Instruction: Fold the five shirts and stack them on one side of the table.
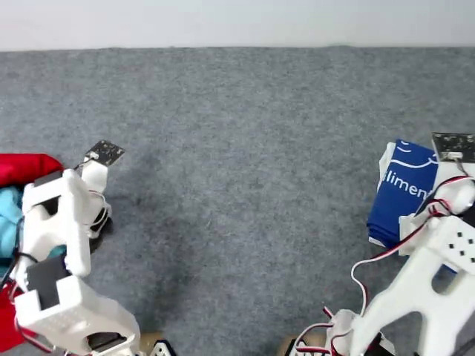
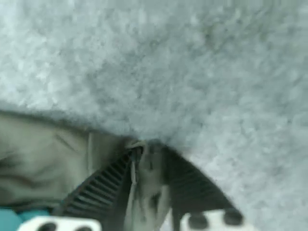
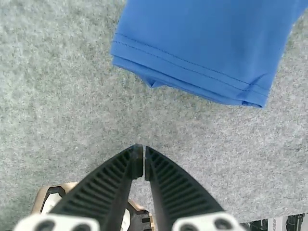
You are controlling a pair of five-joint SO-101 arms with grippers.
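Much sits at the margins. In the high view a red shirt and a teal shirt lie bunched at the left edge of the grey carpeted table, both cut off by the frame and partly covered by the left arm. A folded blue shirt lies at the right edge, its near side hidden under the right arm. From above, each arm's own body screens its jaws.

The left wrist view is blurred. The left gripper is low over the carpet, its jaws drawn nearly together around a fold of dark cloth – what garment this is cannot be made out. A sliver of teal shows beside it.

The right gripper hangs above bare carpet with its jaws fully closed, tips touching and nothing between them – the blue shirt's hemmed edge lies ahead of it, apart from the fingertips.
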